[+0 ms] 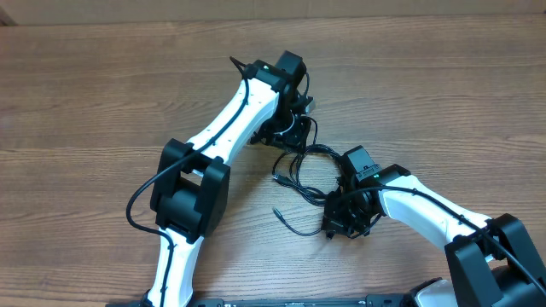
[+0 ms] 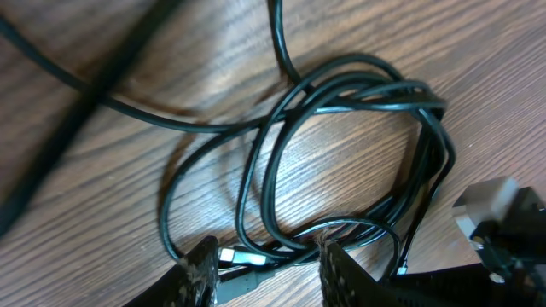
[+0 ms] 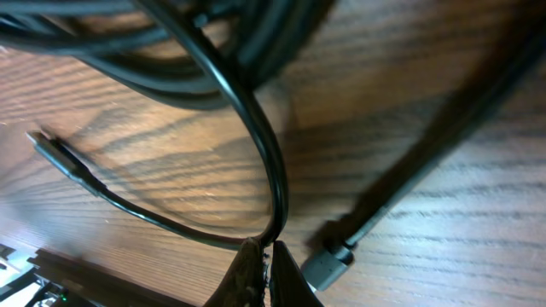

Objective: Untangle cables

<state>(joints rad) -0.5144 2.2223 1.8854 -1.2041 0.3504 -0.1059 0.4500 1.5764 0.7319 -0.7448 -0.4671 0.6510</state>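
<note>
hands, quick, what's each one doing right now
left hand: open, over the cables
right hand: closed on a thin black cable

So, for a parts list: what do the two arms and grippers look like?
The left arm and right arm have white link shells, bulky black joint housings and a thick black cable running along each. The left gripper and right gripper have dark fingers.

The cables (image 1: 300, 165) lie on the table (image 1: 102, 85) (between left hand (image 2: 266, 260) and right hand (image 3: 263, 256)).
</note>
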